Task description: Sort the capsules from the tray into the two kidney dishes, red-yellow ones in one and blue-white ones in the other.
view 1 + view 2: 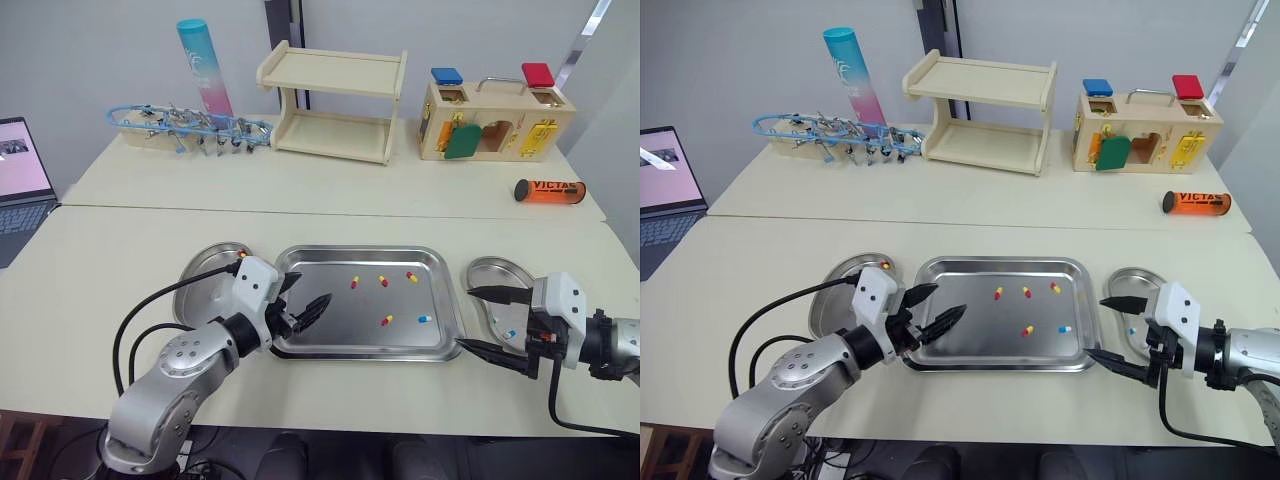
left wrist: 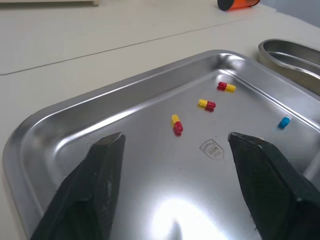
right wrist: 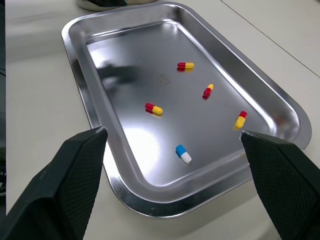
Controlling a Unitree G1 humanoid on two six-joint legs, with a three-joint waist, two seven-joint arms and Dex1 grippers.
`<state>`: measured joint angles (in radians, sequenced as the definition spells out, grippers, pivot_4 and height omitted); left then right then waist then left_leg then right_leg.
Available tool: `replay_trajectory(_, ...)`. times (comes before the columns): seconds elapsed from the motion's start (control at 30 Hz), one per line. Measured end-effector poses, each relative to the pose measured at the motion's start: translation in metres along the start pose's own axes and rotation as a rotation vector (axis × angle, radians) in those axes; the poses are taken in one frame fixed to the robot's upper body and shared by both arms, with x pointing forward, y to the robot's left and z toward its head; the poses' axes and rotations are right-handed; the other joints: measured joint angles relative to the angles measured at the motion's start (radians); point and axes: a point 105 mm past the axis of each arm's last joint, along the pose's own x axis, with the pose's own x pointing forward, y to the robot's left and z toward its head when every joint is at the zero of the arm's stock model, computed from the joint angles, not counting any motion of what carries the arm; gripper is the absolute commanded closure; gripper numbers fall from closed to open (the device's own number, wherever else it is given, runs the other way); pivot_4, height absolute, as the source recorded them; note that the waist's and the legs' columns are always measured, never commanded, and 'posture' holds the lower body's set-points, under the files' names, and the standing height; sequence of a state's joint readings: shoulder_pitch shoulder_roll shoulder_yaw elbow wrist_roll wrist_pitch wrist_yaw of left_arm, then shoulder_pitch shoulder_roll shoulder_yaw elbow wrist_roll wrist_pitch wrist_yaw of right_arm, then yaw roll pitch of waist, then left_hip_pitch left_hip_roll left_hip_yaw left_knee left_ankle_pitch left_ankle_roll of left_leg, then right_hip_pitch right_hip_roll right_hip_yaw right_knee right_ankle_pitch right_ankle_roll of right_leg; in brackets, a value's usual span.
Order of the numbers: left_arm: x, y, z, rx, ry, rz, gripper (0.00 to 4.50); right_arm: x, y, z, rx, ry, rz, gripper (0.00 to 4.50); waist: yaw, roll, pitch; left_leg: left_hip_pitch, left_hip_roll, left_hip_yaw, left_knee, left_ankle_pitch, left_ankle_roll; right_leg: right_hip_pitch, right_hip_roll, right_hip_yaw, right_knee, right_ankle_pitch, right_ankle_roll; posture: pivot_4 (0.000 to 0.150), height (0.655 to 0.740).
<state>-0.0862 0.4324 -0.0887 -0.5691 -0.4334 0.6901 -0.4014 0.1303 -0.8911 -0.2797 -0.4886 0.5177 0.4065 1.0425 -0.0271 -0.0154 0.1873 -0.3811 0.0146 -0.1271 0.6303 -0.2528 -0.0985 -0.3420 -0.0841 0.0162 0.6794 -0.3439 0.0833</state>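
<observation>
A steel tray (image 1: 360,251) lies in the middle of the table. It holds several red-yellow capsules (image 1: 383,281) and one blue-white capsule (image 1: 425,319). The left kidney dish (image 1: 203,270) has a red-yellow capsule (image 1: 241,255) at its far rim. The right kidney dish (image 1: 497,271) holds two blue-white capsules (image 1: 509,333). My left gripper (image 1: 314,288) is open and empty, low over the tray's left end. My right gripper (image 1: 464,317) is open and empty at the tray's right edge, beside the right dish. The right wrist view shows the blue-white capsule (image 3: 183,154) nearest to that gripper.
A laptop (image 1: 20,175) sits at the far left. Along the back stand a blue tool rack (image 1: 190,128), a teal-pink tube (image 1: 205,70), a wooden shelf (image 1: 335,105) and a wooden lock box (image 1: 495,120). An orange tube (image 1: 548,190) lies at back right.
</observation>
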Motion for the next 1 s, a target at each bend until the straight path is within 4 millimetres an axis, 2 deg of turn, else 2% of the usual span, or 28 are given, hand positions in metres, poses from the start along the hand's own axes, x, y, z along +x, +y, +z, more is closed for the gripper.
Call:
replay_trajectory(0.3, 0.027, -0.005, 0.0, 0.057, -0.051, 0.02, 1.14, 0.005, 0.005, 0.001, 0.007, -0.002, -0.003, 0.0, 0.0, 0.0, 0.0, 0.0, 0.0, 0.0, 0.0, 0.0, 0.0, 0.0, 0.0, 0.0, 0.0, 0.0, 0.0, 0.15, 0.74)
replay_trajectory(0.53, 0.053, -0.011, -0.01, 0.033, 0.027, 0.049, 1.14, 0.006, 0.008, 0.0, 0.009, 0.0, -0.008, 0.0, 0.0, 0.0, 0.0, 0.0, 0.0, -0.001, 0.0, 0.0, 0.0, 0.0, 0.0, -0.001, 0.0, 0.0, 0.001, 0.15, 0.74)
replay_trajectory(0.7, 0.071, -0.005, -0.008, 0.025, 0.065, 0.071, 1.14, 0.008, 0.009, 0.002, 0.015, -0.001, -0.007, 0.0, 0.0, -0.001, 0.0, 0.0, 0.0, -0.001, 0.001, 0.0, 0.0, 0.0, 0.0, -0.001, 0.0, 0.0, 0.001, 0.15, 0.74)
replay_trajectory(0.87, 0.078, 0.002, -0.014, 0.03, 0.117, 0.082, 1.14, 0.009, 0.011, 0.005, 0.011, -0.004, -0.009, 0.0, -0.001, -0.001, 0.0, 0.0, 0.0, -0.001, 0.0, 0.0, -0.001, 0.0, 0.0, -0.001, 0.0, 0.0, 0.001, 0.15, 0.74)
replay_trajectory(1.0, 0.079, 0.003, -0.027, 0.062, 0.183, 0.045, 1.14, 0.011, 0.011, 0.006, 0.011, -0.005, -0.014, 0.0, -0.001, -0.001, 0.0, -0.001, -0.001, -0.001, 0.0, 0.001, -0.001, 0.0, 0.0, -0.001, 0.0, 0.0, 0.001, 0.15, 0.74)
